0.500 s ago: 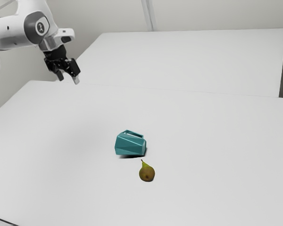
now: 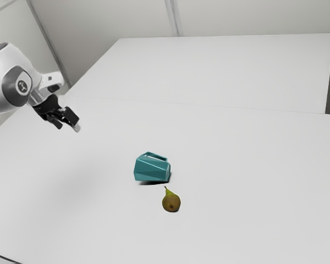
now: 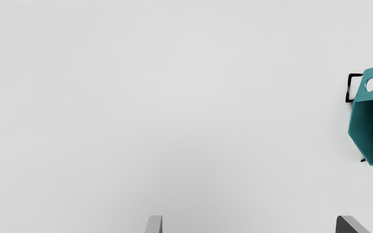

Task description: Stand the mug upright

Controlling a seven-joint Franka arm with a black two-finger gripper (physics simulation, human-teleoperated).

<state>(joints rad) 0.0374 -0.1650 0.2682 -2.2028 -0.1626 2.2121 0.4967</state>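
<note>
White tabletop (image 2: 253, 181), mug (image 2: 152, 169) lying on its side; righting it remains. End effector (image 2: 68, 127) spread, empty, well apart.

One pear (image 2: 171, 202) rests on the white table (image 2: 247, 159), well apart from my fingers (image 2: 71, 116), toward the exterior view's right and closer to that camera. It is brown, with a green neck and a small dark stem. Under my fingers, the table has a soft grey shade. Farther from that camera than my fingers is a flat white panel (image 2: 220, 71), and behind it stands a pale wall (image 2: 253, 16), on which one narrow strip (image 2: 174, 19) runs.
</note>
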